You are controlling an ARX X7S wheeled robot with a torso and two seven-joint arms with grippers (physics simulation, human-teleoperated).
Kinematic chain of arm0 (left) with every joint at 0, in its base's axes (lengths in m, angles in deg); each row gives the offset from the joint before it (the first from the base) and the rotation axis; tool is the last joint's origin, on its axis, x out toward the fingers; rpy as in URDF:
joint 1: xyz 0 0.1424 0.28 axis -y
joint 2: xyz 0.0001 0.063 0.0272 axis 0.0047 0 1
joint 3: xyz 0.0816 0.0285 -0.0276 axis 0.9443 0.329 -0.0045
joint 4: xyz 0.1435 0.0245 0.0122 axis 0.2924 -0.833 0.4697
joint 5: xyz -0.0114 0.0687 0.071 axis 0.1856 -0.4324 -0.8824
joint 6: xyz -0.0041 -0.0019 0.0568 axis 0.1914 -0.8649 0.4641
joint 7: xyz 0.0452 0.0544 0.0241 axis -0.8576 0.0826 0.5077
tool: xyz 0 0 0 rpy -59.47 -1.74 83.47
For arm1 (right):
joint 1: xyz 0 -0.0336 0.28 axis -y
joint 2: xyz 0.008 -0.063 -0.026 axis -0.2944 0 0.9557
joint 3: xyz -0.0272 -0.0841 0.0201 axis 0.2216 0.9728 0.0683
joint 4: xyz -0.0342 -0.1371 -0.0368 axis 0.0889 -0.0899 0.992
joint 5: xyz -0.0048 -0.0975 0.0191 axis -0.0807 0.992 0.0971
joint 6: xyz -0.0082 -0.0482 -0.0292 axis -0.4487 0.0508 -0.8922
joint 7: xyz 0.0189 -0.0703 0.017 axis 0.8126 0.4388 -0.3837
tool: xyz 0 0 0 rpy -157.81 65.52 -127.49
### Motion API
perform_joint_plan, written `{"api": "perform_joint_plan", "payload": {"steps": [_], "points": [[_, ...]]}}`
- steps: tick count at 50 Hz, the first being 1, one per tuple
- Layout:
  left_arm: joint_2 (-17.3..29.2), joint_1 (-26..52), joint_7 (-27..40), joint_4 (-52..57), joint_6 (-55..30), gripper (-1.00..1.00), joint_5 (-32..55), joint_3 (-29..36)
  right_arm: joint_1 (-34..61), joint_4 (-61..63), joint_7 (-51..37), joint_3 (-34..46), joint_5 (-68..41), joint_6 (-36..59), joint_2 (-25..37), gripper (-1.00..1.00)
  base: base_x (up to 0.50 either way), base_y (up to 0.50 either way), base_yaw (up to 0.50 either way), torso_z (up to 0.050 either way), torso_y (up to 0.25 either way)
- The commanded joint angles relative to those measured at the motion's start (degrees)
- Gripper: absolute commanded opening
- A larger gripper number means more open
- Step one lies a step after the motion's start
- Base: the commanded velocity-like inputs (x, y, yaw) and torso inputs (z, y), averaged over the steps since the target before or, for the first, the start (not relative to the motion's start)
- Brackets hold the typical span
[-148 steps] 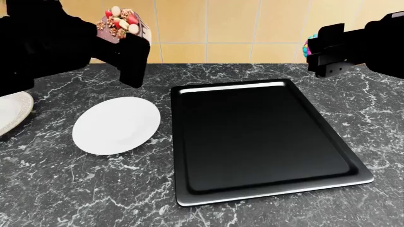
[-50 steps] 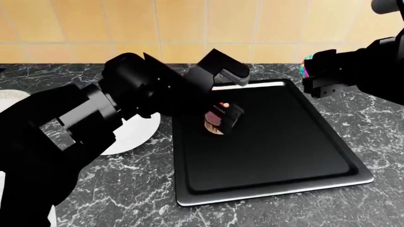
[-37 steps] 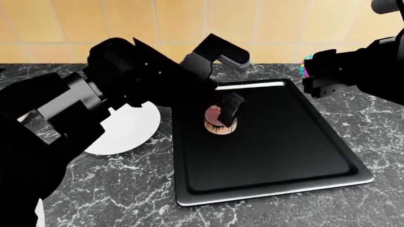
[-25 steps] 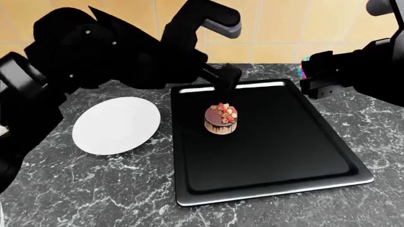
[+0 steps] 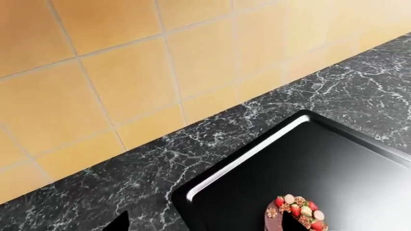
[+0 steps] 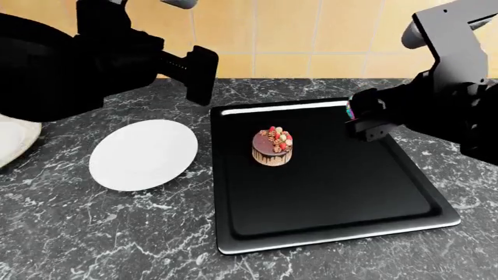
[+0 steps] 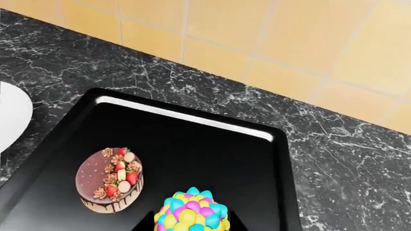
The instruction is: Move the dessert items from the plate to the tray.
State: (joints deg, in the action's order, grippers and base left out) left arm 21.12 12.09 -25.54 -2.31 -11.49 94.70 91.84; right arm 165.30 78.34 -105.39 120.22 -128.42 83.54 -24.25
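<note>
Cake on tray, egg sweet in right claw

Marble-veined black stone forms the desk (image 6: 116, 233), glossy and flat, backed by a wall (image 5: 96, 72) of matte yellow-orange square tiles with pale grout. The tray (image 6: 327, 210) is a wide black rectangle with rounded corners and a low raised rim that catches a bright glint along its far edge. Just beside it, to the left, lies a round white plate (image 6: 143, 154), smooth and bare; part of a second white plate (image 6: 16, 140) shows at the left edge of the head view.

The cake (image 6: 273, 147) stands upright on the tray, in its far left part. It is a small cylinder, dark chocolate icing dripping down paler brown sides, topped with a line of red berries, nuts and cream swirls. The right wrist view shows that topping (image 7: 119, 173) plainly.

The egg sweet (image 7: 191, 211) is rounded and knobbly, covered in blue, yellow, pink and purple candy bits. It sits gripped in the right claw (image 6: 360, 119), held above the tray's far right part, apart from the cake; only a sliver of its colours shows in the head view.

The left claw (image 6: 200, 73) hangs over the desk behind the plate, holding nothing. Whether its jaws are apart or together I cannot tell; the left wrist view shows only two dark tips.
</note>
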Motion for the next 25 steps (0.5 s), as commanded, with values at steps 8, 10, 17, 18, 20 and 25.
{"api": "perform_joint_plan", "payload": {"steps": [8, 10, 17, 18, 20, 25], "points": [[6.69, -1.16, 4.85, 6.33, 0.7, 1.0, 1.61, -1.76, -3.84, -0.72, 3.01, 4.07, 6.76, 1.0, -2.88, -1.0, 0.0, 0.0, 0.0, 0.0, 0.0], [6.63, -1.08, 4.98, 6.41, 0.8, 1.0, 1.66, -1.88, -4.14, -0.66, 3.11, 4.17, 6.84, 0.85, -2.97, -1.0, 0.0, 0.0, 0.0, 0.0, 0.0], [6.58, -1.5, 4.99, 6.66, 1.19, 1.0, 1.63, -1.99, -5.76, -0.51, 3.78, 4.67, 7.66, 0.04, -3.02, -1.0, 0.0, 0.0, 0.0, 0.0, 0.0], [6.44, -1.55, 4.96, 6.67, 1.17, 1.0, 1.47, -1.91, -5.87, -0.68, 3.85, 4.72, 7.85, -0.07, -3.05, -1.0, 0.0, 0.0, 0.0, 0.0, 0.0], [6.2, -1.63, 4.62, 6.71, 1.31, 1.0, 1.13, -1.9, -6.01, -0.99, 3.95, 4.81, 8.18, -0.24, -3.15, -1.0, 0.0, 0.0, 0.0, 0.0, 0.0], [6.09, -1.61, 4.29, 7.06, 2.06, 1.0, 0.5, -2.36, -6.44, -1.27, 4.1, 5.0, 8.49, -0.54, -3.31, -1.0, 0.0, 0.0, 0.0, 0.0, 0.0]]}}
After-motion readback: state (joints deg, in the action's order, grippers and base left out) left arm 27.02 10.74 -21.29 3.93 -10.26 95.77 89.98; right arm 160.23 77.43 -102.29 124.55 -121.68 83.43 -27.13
